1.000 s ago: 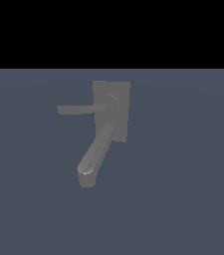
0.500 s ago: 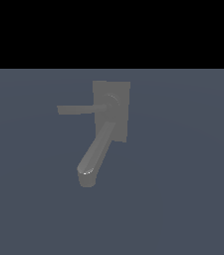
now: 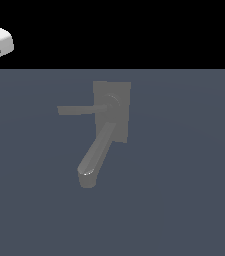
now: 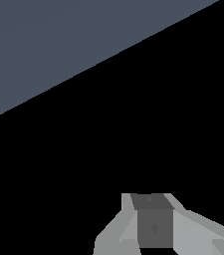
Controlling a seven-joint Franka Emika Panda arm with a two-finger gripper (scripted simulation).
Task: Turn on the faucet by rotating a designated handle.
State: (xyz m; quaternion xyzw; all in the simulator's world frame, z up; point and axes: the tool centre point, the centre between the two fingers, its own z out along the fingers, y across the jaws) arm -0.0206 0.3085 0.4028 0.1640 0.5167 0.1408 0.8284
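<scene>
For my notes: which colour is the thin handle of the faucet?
Matte grey, like the faucet; the handle shows best in the exterior view.

Ground (image 3: 184, 190): a flat surface of dull blue-grey colour, plain, without marks or pattern; in the exterior view it fills the lower part of the picture
Ground in the wrist view (image 4: 58, 45): the same blue-grey surface, seen as one slanted area with a straight edge; it lies well apart from the fingers and nothing of it touches them
Background (image 3: 134, 30): a plain black band above the ground in the exterior view, meeting it along one straight horizontal line
Background in the wrist view (image 4: 133, 149): plain black, it is all around the fingers and between them and the ground
</scene>
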